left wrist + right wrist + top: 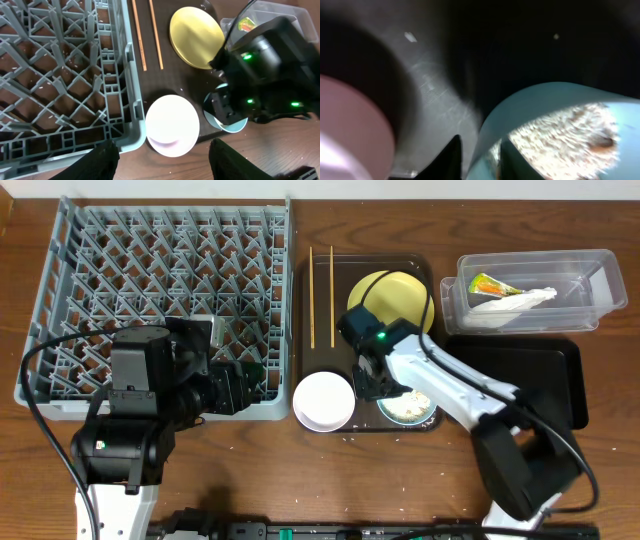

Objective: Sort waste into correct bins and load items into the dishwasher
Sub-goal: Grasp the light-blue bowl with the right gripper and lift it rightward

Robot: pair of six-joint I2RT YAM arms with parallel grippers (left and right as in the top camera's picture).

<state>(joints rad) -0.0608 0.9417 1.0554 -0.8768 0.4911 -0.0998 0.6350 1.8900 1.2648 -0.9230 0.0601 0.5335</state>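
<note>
My right gripper [378,385] is closing on the left rim of the light blue bowl [412,408], one finger inside and one outside [480,155]. The bowl [540,105] holds beige crumbs [570,130] and sits on the dark brown serving tray [322,360]. Also on that tray are the white bowl [323,400], the yellow plate [392,295] and two chopsticks [311,295]. My left gripper [162,150] is open and empty, raised over the right edge of the grey rack. The grey rack [160,260] is at the left. I cannot make out the small white cup.
The clear tub [600,290] at the back right holds the snack wrapper [490,283] and the white napkin [520,300]. The glossy black tray [545,375] lies in front of it, partly under my right arm. The rack's front right corner [131,140] is next to my left finger.
</note>
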